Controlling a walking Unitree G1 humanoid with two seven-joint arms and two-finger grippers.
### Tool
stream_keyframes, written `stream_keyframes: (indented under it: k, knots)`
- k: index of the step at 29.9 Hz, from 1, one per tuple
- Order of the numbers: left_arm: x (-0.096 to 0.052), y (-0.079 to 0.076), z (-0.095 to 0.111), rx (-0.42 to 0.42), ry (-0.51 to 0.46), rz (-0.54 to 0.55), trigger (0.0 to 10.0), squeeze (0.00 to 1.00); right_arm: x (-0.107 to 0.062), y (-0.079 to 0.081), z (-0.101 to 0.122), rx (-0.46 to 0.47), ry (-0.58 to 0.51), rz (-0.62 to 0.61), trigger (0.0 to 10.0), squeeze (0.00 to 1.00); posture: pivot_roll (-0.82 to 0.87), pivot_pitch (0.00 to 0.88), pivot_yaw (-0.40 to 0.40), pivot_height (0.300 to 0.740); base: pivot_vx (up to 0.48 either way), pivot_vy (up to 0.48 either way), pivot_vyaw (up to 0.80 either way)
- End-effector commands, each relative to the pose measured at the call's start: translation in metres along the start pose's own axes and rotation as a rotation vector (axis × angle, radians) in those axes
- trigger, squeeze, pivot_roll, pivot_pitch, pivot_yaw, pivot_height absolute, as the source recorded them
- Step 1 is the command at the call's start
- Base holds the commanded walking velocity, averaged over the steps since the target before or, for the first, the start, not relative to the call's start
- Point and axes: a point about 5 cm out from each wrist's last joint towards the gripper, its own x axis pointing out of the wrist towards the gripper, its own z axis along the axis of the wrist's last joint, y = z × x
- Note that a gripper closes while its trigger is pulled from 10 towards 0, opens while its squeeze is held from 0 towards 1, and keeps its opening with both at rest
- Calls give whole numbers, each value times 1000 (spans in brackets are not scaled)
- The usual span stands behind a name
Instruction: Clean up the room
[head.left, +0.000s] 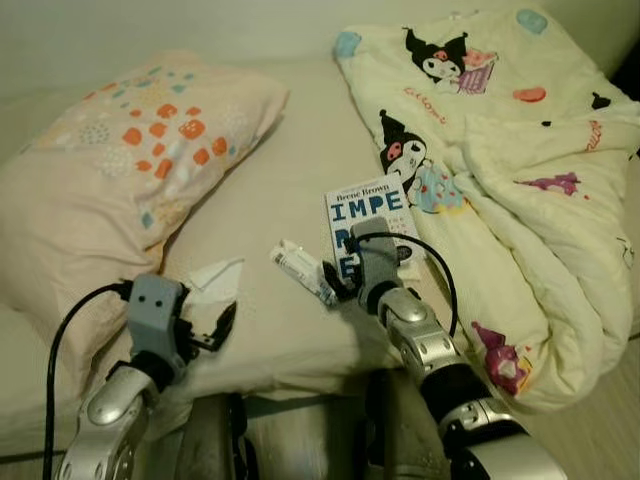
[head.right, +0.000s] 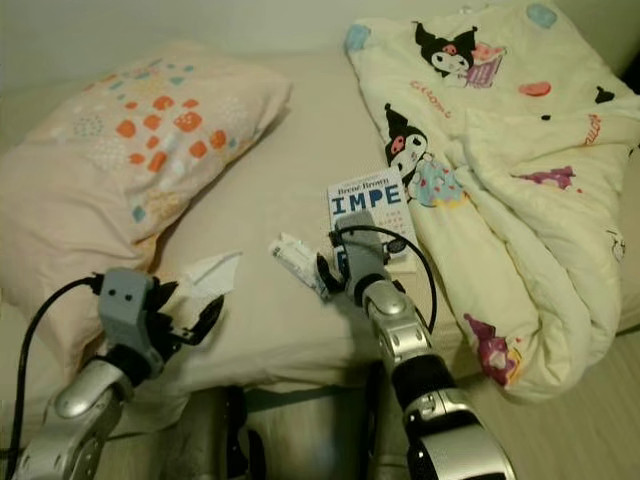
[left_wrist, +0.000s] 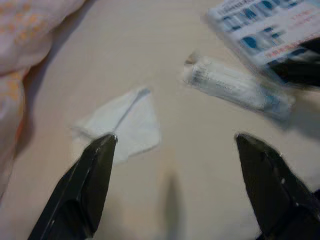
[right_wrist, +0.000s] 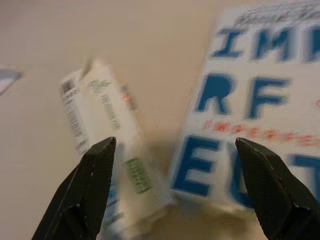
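We hold both silver arms forward and low. Our left tool has its black fingers spread wide. Our right tool, reaching farther ahead, has its fingers parted just as wide.

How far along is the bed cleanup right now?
Little looks done. The tissue, the white tube and the book lie loose on the bed, and the blanket is bunched up on the right side. The right gripper hovers open between tube and book; the left gripper is open near the tissue.
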Motion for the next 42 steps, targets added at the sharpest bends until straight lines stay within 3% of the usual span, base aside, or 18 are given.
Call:
stream_keyframes:
  k: [1, 5, 10, 12, 17, 19, 22, 24, 25, 27, 28, 29, 42]
  knots:
    - [-5, -10, 4, -4, 1, -61, 10000, 1000, 1, 6, -9, 44, 28, 45, 10000, 1000, 116, 410, 5, 596, 0, 0, 0]
    - [-10, -25, 15, 16, -6, -130, 10000, 1000, 6, 10, -7, 32, 32, 85, 10000, 1000, 143, 427, 3, 596, 0, 0, 0]
    - [-16, -29, 16, 21, 17, -134, 10000, 1000, 7, 14, -15, -17, 102, 113, 10000, 1000, 154, 432, 1, 596, 0, 0, 0]
    - [-18, -29, 16, 19, 28, -125, 10000, 1000, 5, 16, -25, -50, 172, 128, 10000, 0, 155, 434, 0, 596, 0, 0, 0]
    - [-19, -34, 16, 8, 37, -138, 10000, 1000, 2, 15, -35, -109, 236, 132, 10000, 0, 149, 427, -2, 596, 0, 0, 0]
    - [-19, -42, 19, -21, 27, -207, 10000, 1000, 2, 13, -35, -119, 230, 116, 0, 0, 145, 425, -2, 596, 0, 0, 0]
    - [-19, -47, 21, -35, 22, -243, 10000, 1000, 2, 13, -35, -123, 227, 114, 0, 0, 143, 424, 0, 596, 0, 0, 0]
    - [-19, -57, 25, -47, 13, -324, 10000, 1000, 2, 11, -35, -132, 222, 101, 0, 0, 127, 397, 4, 596, 0, 0, 0]
    - [-18, -62, 26, -51, 13, -357, 10000, 929, 2, 9, -35, -136, 219, 94, 0, 0, 122, 388, 5, 596, 0, 0, 0]
    - [-15, -67, 26, -49, 13, -402, 10000, 643, 1, 7, -36, -137, 214, 85, 0, 0, 114, 378, 5, 596, 0, 0, 0]
    - [-15, -67, 26, -49, 13, -402, 10000, 643, 1, 7, -36, -137, 214, 85, 0, 0, 114, 378, 5, 596, 0, 0, 0]
    - [-10, -68, 26, -39, 6, -409, 10000, 580, 1, 5, -35, -138, 202, 76, 0, 0, 101, 353, 9, 596, 0, 0, 0]
    - [10, -62, 22, 2, -4, -375, 10000, 514, -1, -4, -32, -110, 166, 43, 0, 0, 68, 289, 22, 596, 0, 0, 0]
